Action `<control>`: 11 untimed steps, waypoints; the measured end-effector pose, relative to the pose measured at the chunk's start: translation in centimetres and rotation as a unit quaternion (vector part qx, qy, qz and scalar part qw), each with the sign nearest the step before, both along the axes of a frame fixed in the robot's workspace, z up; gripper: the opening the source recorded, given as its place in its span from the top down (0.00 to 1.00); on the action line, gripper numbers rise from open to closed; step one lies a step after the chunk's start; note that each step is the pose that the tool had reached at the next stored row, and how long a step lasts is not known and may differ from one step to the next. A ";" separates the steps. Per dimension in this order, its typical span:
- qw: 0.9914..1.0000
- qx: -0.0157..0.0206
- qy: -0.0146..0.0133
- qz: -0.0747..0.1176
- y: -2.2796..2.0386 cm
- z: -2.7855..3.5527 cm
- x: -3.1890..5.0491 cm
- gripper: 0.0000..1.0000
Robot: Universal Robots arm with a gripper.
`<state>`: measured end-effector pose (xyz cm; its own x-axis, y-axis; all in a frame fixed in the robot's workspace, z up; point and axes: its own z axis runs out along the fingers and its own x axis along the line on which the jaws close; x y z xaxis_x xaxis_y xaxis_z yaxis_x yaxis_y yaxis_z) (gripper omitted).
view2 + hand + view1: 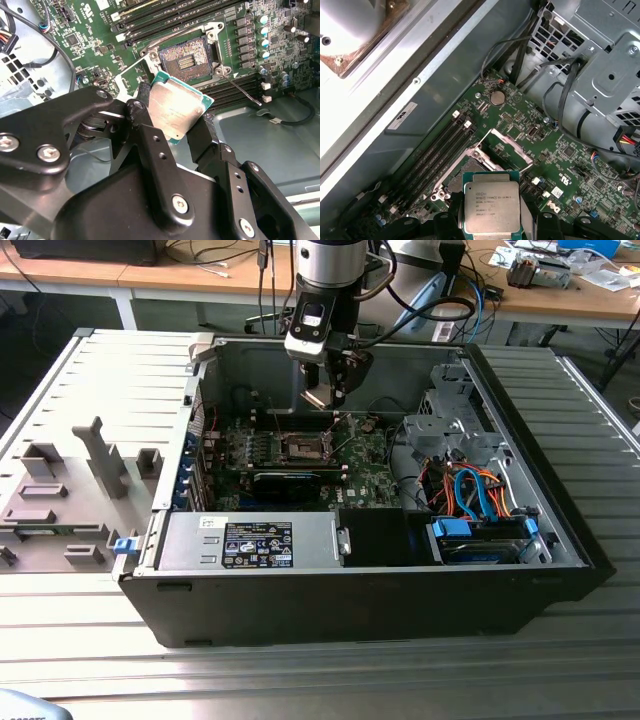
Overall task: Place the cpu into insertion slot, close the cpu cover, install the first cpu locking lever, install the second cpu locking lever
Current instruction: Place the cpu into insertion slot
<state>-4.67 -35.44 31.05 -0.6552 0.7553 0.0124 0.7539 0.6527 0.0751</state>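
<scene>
Claw point(323, 393) clamped on cpu point(491, 207), upper centre of exterior view, above open slot point(187, 57) — any skew at seating could damage it.

The cpu point(175, 112), a flat square chip with a dull silver top and a green rim, hangs tilted above the board, gripped at two opposite edges. In the exterior view it sits at about 12 o'clock of the insertion slot point(303, 447), apart from it. The slot's dark brownish centre lies bare. The cpu cover point(512, 146), a thin silvery frame, stands tipped open at the slot's edge. A thin locking lever point(241, 91) sticks out slantwise from one slot corner.
</scene>
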 end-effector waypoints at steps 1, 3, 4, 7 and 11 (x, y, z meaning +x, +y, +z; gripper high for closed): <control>1.000 0.000 0.000 0.000 0.00 0.00 0.00 0.45; 1.000 0.000 0.000 -0.002 0.00 0.00 0.00 0.45; 1.000 0.000 0.000 -0.004 0.00 0.00 0.00 0.45; 1.000 -0.001 0.000 -0.008 0.00 -0.01 0.00 0.45; 1.000 -0.004 0.000 -0.015 0.00 -0.02 0.00 0.45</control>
<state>-4.67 -35.44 31.03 -0.6319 0.7750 0.0070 0.7734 0.6299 0.0705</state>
